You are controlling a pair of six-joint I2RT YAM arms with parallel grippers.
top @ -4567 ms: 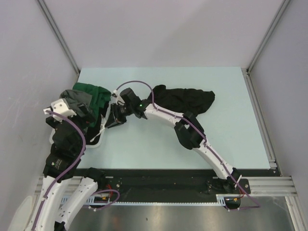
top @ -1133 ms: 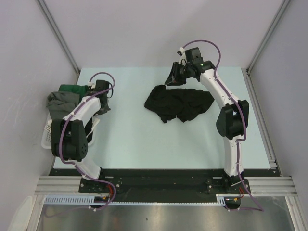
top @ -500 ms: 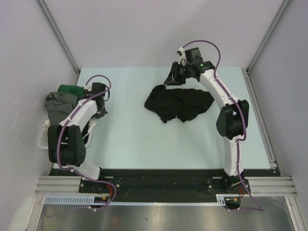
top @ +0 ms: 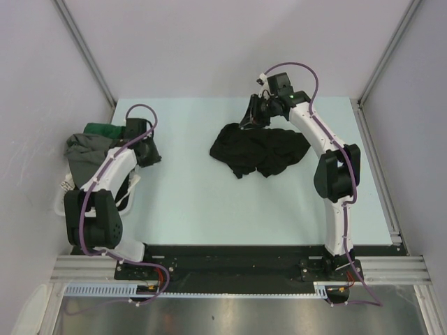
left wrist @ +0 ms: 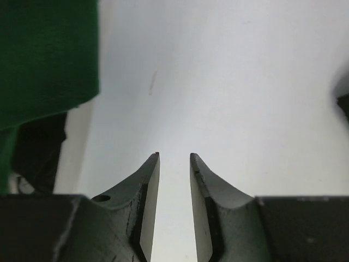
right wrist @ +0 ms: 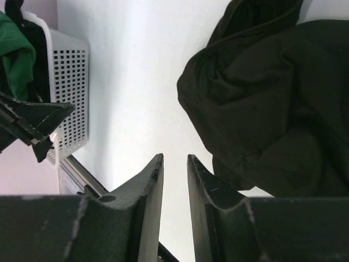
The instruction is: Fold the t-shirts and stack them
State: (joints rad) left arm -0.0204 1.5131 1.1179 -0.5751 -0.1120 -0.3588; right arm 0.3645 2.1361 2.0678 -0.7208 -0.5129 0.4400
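A robotics lab test cell is on view here. A pale table point(top: 209, 209) is boxed in by plain grey panels point(top: 230, 42) and aluminium frame posts point(top: 82, 49). The left arm point(top: 105, 174) and right arm point(top: 335, 174) are bolted to a black base plate point(top: 230, 265), and purple cables point(top: 307, 73) are looped along them.

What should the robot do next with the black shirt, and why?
Probably lower the right hand and pinch the nearest edge of the black t-shirt, to start spreading it. The shirt lies crumpled on the table, not flat enough to fold, and that hand is open and empty, hovering just beside the cloth.
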